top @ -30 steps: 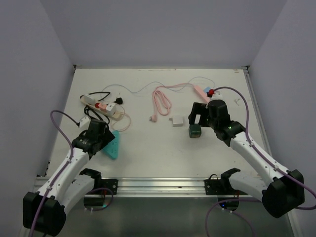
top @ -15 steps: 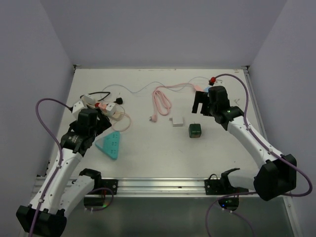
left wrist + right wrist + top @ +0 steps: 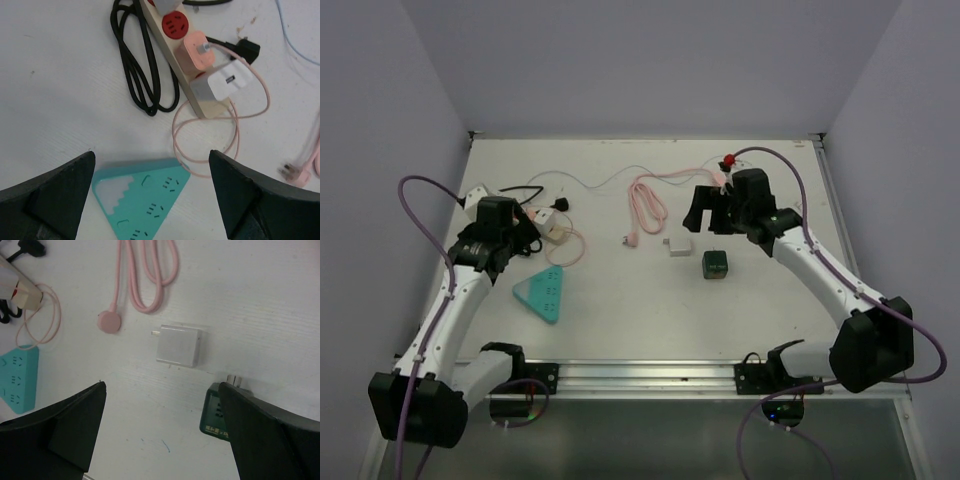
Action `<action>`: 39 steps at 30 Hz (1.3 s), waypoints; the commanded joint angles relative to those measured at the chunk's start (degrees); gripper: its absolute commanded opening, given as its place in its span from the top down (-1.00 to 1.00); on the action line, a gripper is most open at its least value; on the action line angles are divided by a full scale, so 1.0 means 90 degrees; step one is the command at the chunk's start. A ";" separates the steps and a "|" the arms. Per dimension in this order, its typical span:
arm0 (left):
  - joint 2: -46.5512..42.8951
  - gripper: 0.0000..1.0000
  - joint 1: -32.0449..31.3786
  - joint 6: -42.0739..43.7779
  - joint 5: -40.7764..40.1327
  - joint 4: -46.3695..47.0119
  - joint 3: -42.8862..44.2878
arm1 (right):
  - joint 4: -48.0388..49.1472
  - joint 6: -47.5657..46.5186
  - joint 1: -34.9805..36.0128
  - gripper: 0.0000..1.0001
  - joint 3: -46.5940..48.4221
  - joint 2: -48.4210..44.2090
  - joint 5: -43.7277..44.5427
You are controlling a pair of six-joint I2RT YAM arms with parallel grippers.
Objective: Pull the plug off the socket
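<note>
The left gripper (image 3: 151, 154) is nearer, fingers wide and empty. The white plug (image 3: 222, 85) sits in the power strip (image 3: 176, 42) ahead of them, strip lying diagonally. The right gripper (image 3: 162, 385) is wide, empty, well apart.

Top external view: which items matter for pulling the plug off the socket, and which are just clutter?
Job:
- beige power strip
- pink plug and white USB charger, both seated in it
- left gripper, open, near the strip

Lying about:
- teal triangular socket block
- loose white charger
- green adapter
- coiled pink cable
</note>
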 commanded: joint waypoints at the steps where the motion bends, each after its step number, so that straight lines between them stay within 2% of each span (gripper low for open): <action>1: 0.0484 -0.99 0.0508 -0.0076 -0.0033 0.0782 0.0595 | 0.0156 -0.0158 0.0254 -0.96 0.0018 -0.0144 -0.0598; 6: 0.1529 -0.99 0.1570 -0.0319 0.0376 0.1397 0.0967 | 0.0049 -0.0392 0.0829 -0.96 -0.0120 -0.0262 -0.0676; 12: 0.2789 -0.93 0.2587 -0.0155 0.1362 0.2803 0.1211 | 0.0146 -0.0422 0.1182 -0.96 -0.0305 -0.0350 -0.1086; 18: 0.3727 -0.71 0.3573 0.0197 0.3011 0.4541 0.1046 | 0.0263 -0.0695 0.1290 -0.96 -0.0530 -0.0486 -0.1418; 21: 0.4166 -0.66 0.3945 0.0227 0.3900 0.5264 0.0909 | 0.0292 -0.0822 0.1290 -0.96 -0.0618 -0.0506 -0.1496; 28: 0.5260 -0.44 0.4200 0.0344 0.5229 0.6377 0.0938 | 0.0468 -0.0793 0.1290 -0.96 -0.0686 -0.0311 -0.1682; 33: 0.5690 -0.33 0.4288 0.0373 0.5533 0.7072 0.0762 | 0.0449 -0.0852 0.1290 -0.96 -0.0637 -0.0272 -0.1721; 39: 0.6247 -0.33 0.4337 0.0374 0.5728 0.7307 0.0801 | 0.0390 -0.0833 0.1300 -0.96 -0.0608 -0.0262 -0.1682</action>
